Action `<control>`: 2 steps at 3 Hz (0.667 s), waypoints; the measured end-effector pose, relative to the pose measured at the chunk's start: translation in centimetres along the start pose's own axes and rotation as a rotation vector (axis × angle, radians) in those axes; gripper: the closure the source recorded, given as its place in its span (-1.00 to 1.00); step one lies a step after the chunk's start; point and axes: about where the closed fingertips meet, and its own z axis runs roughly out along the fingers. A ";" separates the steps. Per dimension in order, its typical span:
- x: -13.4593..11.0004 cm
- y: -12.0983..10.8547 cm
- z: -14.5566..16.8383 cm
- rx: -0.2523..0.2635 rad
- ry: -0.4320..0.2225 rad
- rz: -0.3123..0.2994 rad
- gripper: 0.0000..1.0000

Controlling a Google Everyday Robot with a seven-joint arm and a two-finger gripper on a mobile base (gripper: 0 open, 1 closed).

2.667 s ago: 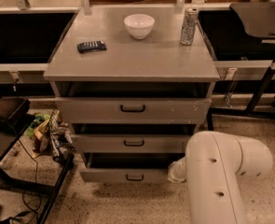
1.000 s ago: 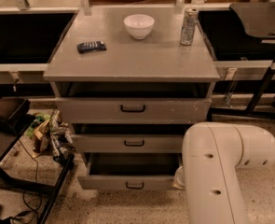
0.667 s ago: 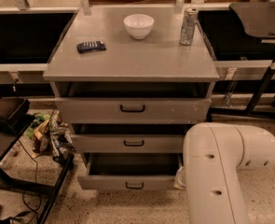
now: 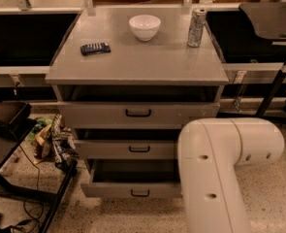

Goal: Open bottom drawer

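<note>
The bottom drawer (image 4: 118,190) is the lowest of three grey fronts in the grey cabinet (image 4: 133,67). It has a small black loop handle (image 4: 140,193) and stands pulled out toward me, with its dark inside showing behind the front. The mid-height drawer (image 4: 125,149) and the tall top drawer (image 4: 137,114) stand slightly ajar above it. My white arm (image 4: 220,164) covers the drawers' right ends. The gripper is hidden behind the arm and does not show.
On the cabinet top stand a white bowl (image 4: 144,26), a silver can (image 4: 197,27) and a dark remote-like object (image 4: 95,48). A black stand with cables and bags (image 4: 50,140) sits left of the cabinet. Black table legs (image 4: 273,89) stand at the right.
The bottom drawer has come out further toward me than 2.7 s ago. My arm has shifted up and slightly to the left.
</note>
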 end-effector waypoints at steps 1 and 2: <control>0.6 0.1 -0.2 0.001 0.014 -0.006 -1.00; 0.6 0.1 -0.2 0.001 0.013 -0.006 -1.00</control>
